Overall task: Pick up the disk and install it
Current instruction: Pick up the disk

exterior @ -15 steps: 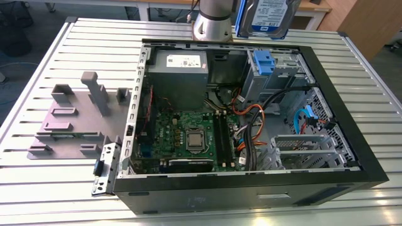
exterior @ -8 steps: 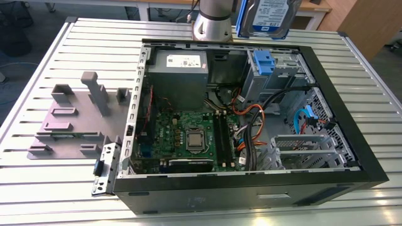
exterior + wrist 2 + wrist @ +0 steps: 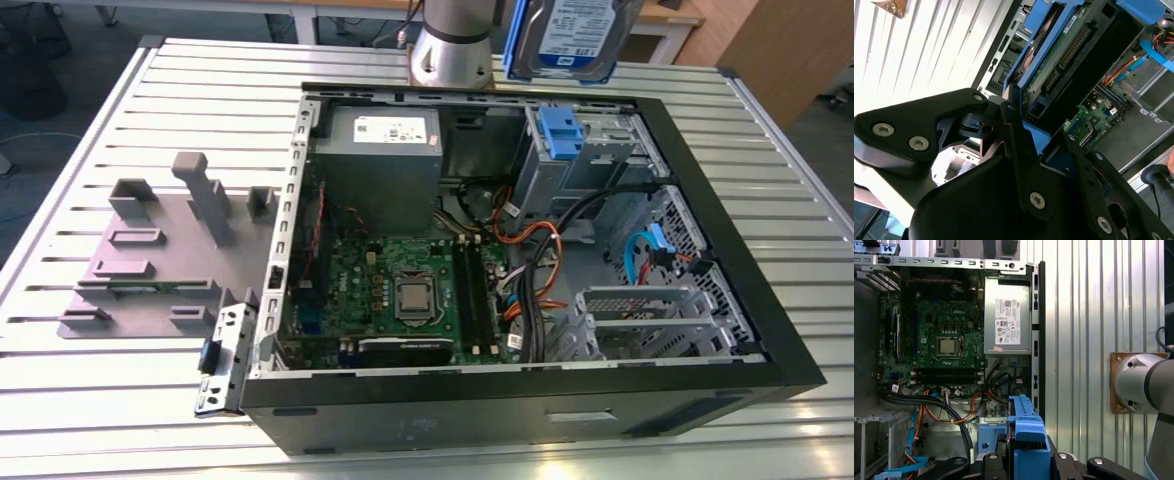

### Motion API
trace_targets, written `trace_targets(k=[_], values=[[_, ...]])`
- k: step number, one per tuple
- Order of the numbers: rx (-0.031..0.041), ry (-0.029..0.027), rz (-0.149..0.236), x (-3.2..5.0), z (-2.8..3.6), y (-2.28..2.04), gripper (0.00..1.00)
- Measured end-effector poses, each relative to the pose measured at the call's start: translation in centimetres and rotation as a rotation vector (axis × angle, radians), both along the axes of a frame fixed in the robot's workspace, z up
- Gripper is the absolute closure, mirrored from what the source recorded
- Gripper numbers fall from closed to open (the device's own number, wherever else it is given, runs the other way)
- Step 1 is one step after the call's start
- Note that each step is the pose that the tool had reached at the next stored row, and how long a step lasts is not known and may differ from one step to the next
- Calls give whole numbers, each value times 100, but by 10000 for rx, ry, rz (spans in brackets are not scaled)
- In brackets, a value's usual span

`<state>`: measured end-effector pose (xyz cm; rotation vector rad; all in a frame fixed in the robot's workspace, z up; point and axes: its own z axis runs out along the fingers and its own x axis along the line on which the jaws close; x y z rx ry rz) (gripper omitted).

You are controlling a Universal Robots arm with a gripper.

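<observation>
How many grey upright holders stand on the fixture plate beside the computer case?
3 can be seen on the fixture plate, at the exterior view's left: a wide block, a tall post, a small block nearest the case. Flatter pieces lie lower.

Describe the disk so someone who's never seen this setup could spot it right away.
Start at the open computer case on the slatted table; look above its far edge, beside the arm. The disk hangs there, held by the gripper. Its white-and-blue label and blue side bracket distinguish it from the bigger grey power-supply box inside the case.
</observation>
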<state>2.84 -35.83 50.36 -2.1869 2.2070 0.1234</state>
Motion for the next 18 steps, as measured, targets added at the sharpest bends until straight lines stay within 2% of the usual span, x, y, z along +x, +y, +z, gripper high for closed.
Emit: trace_targets(k=[18], values=[[0,0,0,67,0,0,63]])
